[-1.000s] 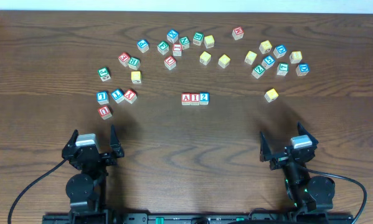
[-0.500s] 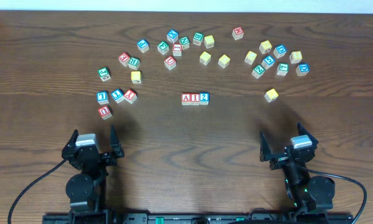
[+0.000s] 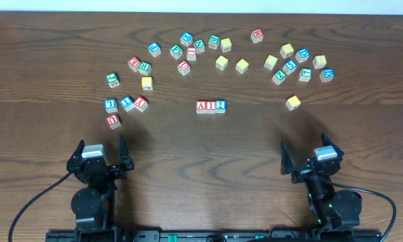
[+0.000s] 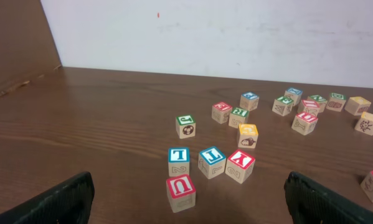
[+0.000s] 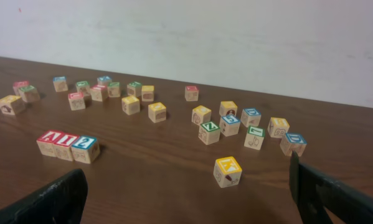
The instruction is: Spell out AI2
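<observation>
Three square wooden blocks (image 3: 210, 106) abut on grained tabletop (image 3: 208, 161).

The desk (image 3: 201, 154) is dark brown wood or a wood-look laminate, with streaky grain, smooth, and a soft satin sheen in the wrist views. The three blocks in a row (image 3: 210, 106) are pale, raw-looking wood, matt on the sides, their tops printed in flat red and blue. The loose blocks (image 3: 293, 102) share that light wood, with matt faces in green, yellow, red and blue. The wall (image 4: 236, 31) is white and matt, faintly marked. The left end effector (image 3: 101, 142) and right end effector (image 3: 304, 142) look like matt black plastic — each topped by a smooth grey cap (image 3: 92, 152).
</observation>
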